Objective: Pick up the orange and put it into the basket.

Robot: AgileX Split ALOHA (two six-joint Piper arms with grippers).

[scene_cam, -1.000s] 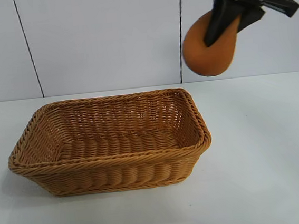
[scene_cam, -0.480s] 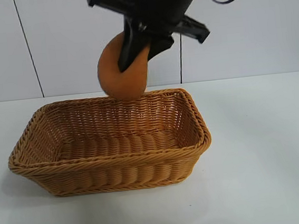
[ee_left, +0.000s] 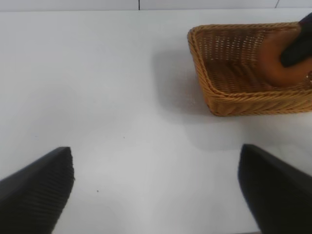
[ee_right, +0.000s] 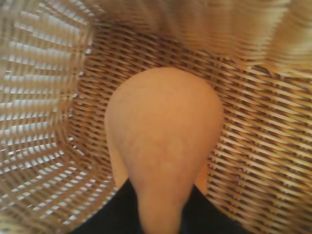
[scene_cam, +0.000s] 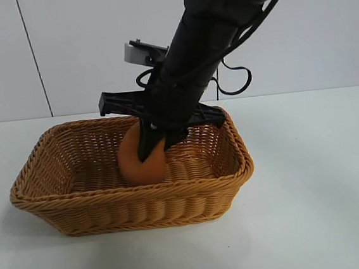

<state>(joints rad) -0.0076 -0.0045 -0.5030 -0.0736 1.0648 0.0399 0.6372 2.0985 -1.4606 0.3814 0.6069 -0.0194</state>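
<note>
Placement step: right gripper (scene_cam: 150, 151) clamped on the orange (scene_cam: 141, 162), which sits low inside the basket (scene_cam: 136, 208), at or just above the weave floor. Next: spread fingers, lift straight out clear of the rim. Left gripper (ee_left: 156, 190) parked, fingers apart, holding nothing
</note>
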